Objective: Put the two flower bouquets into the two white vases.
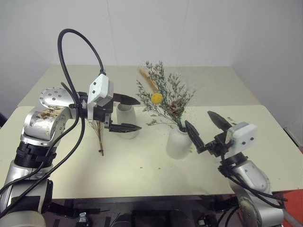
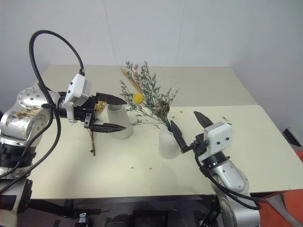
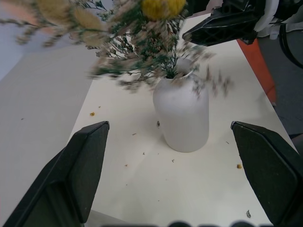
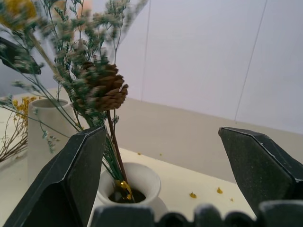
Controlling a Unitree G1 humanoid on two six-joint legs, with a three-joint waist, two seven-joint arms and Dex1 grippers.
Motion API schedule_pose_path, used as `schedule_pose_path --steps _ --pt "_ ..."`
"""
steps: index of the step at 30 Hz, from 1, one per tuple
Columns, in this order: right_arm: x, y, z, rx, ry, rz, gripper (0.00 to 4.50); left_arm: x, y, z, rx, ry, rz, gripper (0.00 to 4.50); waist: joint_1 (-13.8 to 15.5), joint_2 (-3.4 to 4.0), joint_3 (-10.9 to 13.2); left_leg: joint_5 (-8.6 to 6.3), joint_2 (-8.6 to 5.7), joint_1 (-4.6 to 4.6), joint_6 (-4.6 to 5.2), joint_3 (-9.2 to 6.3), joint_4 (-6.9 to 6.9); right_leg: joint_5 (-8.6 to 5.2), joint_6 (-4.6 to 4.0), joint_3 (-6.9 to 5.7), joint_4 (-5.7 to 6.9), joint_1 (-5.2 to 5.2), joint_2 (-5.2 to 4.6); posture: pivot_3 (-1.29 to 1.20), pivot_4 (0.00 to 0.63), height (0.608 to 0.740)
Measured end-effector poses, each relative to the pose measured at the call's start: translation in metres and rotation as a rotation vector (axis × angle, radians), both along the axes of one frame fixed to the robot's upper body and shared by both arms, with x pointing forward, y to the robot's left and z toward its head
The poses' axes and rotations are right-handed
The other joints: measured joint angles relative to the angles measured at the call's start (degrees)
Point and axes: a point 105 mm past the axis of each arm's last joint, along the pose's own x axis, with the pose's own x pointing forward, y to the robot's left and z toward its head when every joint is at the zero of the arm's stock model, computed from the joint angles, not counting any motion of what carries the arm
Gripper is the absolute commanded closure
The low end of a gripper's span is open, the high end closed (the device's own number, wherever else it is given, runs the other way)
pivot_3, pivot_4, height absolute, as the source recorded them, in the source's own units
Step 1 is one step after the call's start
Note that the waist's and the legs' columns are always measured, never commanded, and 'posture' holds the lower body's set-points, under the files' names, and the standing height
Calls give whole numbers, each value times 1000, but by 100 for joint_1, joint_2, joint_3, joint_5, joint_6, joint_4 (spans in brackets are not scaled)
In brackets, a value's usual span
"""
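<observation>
The grey-green bouquet (image 1: pixel 163 97), with a yellow ball bloom and a pine cone (image 4: pixel 105 87), stands in the squat white vase (image 1: pixel 179 142) at the table's middle. Just right of that vase my right gripper (image 1: pixel 199 118) is open and holds nothing, its fingers apart from the stems. The yellow-orange bouquet (image 1: pixel 98 132) lies flat on the table beside the tall white vase (image 1: pixel 127 120), which is empty. My left gripper (image 1: pixel 140 114) hovers open in front of the tall vase and points towards the squat vase (image 3: pixel 182 113). It grips nothing.
The cream table (image 1: pixel 142 170) has a second table (image 1: pixel 213 80) butted against its far edge, with a white wall behind. Small yellow crumbs (image 1: pixel 160 166) dot the surface. An orange patch (image 1: pixel 293 208) shows on the floor at the right.
</observation>
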Motion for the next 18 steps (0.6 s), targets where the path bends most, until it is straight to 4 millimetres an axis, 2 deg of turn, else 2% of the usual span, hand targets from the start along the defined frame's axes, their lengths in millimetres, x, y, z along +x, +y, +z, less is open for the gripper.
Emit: schedule_pose_path --steps 8,12,18 --pt "-10 -21 -13 -69 60 -28 50 1 2 -4 2 11 10 0 8 0 0 0 0 3 0 1 0 -3 5 0 -1 3 -1 0 150 740" --pt "-24 -30 -19 -159 103 30 50 -1 15 -6 -6 28 49 0 -10 -1 -1 0 2 7 0 2 -1 -5 7 2 -1 6 0 0 150 740" --pt "-35 -39 4 -243 118 137 50 -9 25 5 -87 31 96 0 -2 -2 -1 -1 4 40 0 2 0 -9 11 -4 -16 53 -4 0 150 740"
